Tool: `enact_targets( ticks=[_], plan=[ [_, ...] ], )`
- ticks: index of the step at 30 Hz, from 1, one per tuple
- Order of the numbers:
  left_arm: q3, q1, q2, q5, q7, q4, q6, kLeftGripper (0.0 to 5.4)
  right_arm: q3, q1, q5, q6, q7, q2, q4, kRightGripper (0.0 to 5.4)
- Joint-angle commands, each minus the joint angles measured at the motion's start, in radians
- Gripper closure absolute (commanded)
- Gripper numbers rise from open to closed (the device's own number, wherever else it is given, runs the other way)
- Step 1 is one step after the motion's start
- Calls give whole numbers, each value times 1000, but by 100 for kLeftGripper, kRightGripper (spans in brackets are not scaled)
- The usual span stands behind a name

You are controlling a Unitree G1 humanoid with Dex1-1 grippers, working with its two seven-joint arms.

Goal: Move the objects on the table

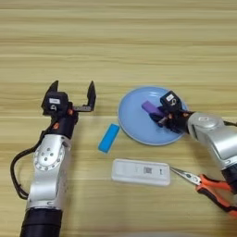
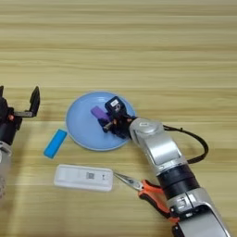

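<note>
Here right gripper [image 2: 105,121] fingers clasp purple block [image 1: 150,108] inside plate [image 1: 132,121] rim.

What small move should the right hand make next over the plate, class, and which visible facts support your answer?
Probably close on the block and lift it away. The right hand is low over the light-blue plate with the purple block at its fingertips, and the block seems to rest on the plate still; whether the fingers are closed on it cannot be read. The left hand is open, away from the plate.
</note>
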Motion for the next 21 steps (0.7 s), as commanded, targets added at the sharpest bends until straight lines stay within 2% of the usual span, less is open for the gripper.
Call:
enact_targets(
  ticks=[1,10,18,21],
  plan=[
    [-4,-1,-4,1,1,-5,-8,0,-25,7,11,28,0,-16,-82,399],
    [0,3,0,1,1,-3,-10,0,-99,52,52,73,14,-64,-274,399],
    [2,1,4,0,-3,1,-11,0,-207,135,144,126,81,-181,-462,399],
    [2,1,6,2,-3,0,-12,0,-277,185,186,131,121,-252,-529,399]
  ],
)
